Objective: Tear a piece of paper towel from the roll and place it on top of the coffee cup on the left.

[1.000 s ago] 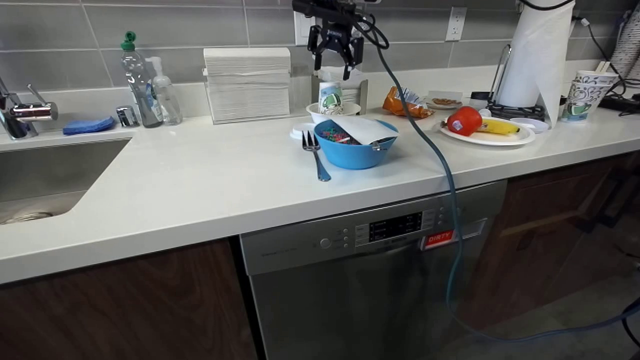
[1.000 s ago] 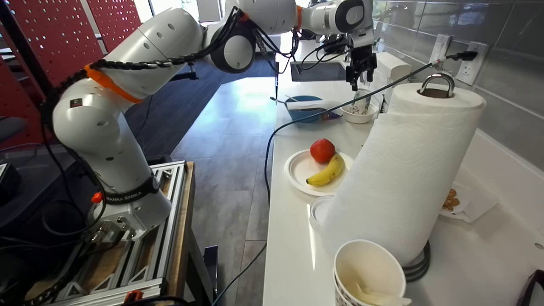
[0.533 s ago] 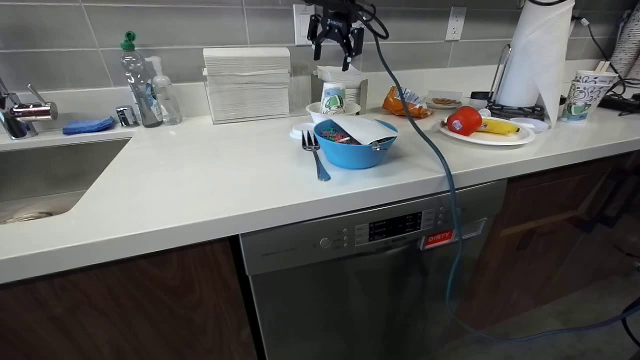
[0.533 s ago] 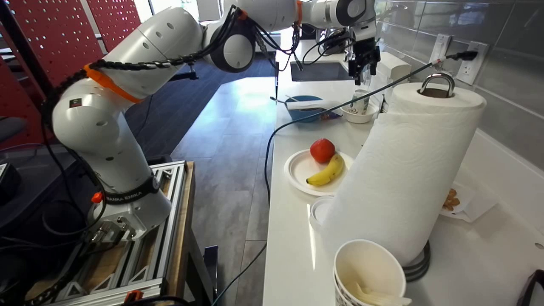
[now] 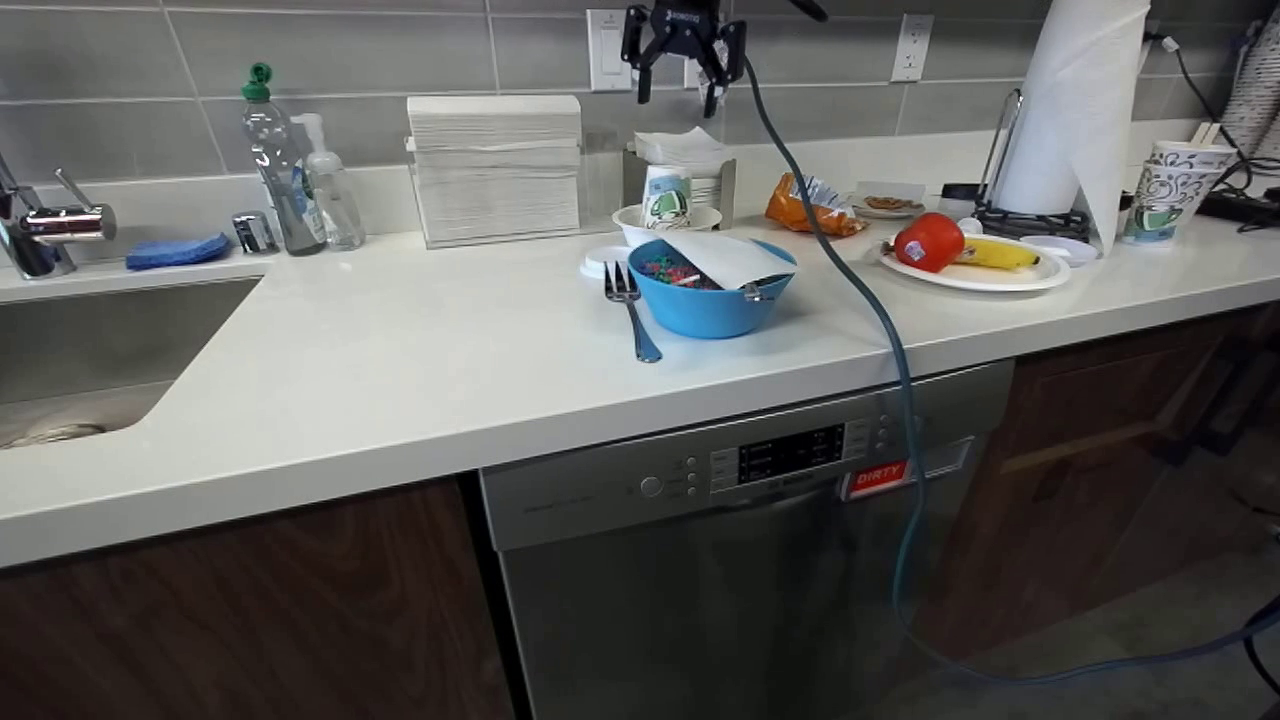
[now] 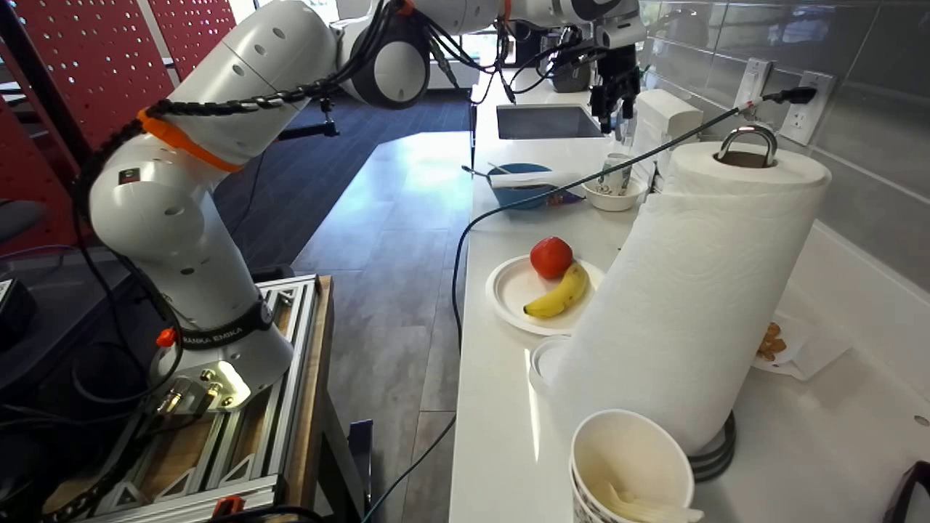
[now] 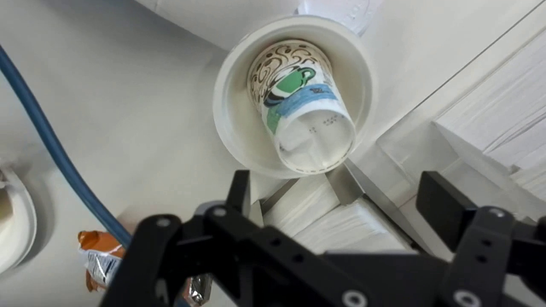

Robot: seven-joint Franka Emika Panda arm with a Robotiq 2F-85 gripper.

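The coffee cup [image 5: 665, 197] is pale with green and blue markings. It stands upside down in a white bowl [image 5: 705, 218], and its base faces up in the wrist view [image 7: 298, 94]. The gripper [image 5: 677, 106] is open and empty above the cup; its fingers show wide apart in the wrist view [image 7: 335, 177]. The roll [image 5: 1065, 110] stands far to the right on its black stand, with a loose sheet hanging down its side; it is large in an exterior view [image 6: 697, 305]. I see no separate piece of paper towel in the gripper or on the cup.
A blue bowl [image 5: 705, 312] holds a white sheet-like thing; a fork [image 5: 632, 315] lies beside it. A napkin holder [image 5: 728, 185] stands behind the cup, a clear napkin box [image 5: 500, 175] to its left. A cable [image 5: 880, 290] crosses the counter. A plate [image 5: 985, 278] holds fruit.
The gripper has risen away from the cup and stays open. The cup has shifted slightly right in the white bowl between the oldest frame and now.
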